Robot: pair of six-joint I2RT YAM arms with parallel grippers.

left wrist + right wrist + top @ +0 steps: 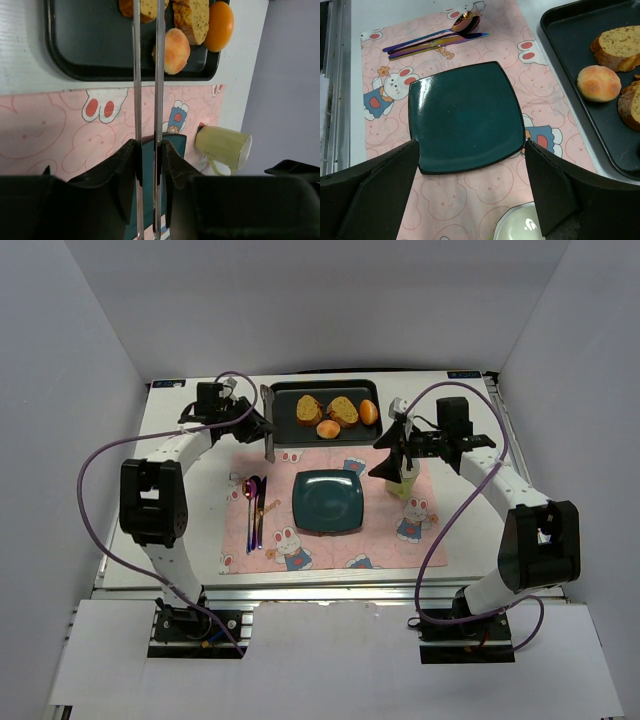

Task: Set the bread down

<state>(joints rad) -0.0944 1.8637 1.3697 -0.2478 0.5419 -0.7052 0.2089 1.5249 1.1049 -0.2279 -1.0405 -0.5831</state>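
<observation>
The bread [343,410], a golden slice with a dark brown crust, lies in the black tray [290,395] beside a yellower second slice [308,407]. It also shows in the left wrist view [192,17] and at the right edge of the right wrist view [631,106]. The teal plate [328,501] sits bare on the pink mat. My left gripper [258,426] [148,150] is shut on metal tongs [268,448] [159,75], which run along the tray's left edge. My right gripper [392,456] [471,145] is open and empty, hovering right of the plate [465,115].
A round bun and an orange fruit lie in the tray with the slices. A pale green mug [404,484] [222,146] stands under my right gripper. Cutlery [255,510] lies left of the plate on the pink rabbit mat [400,540]. White walls enclose the table.
</observation>
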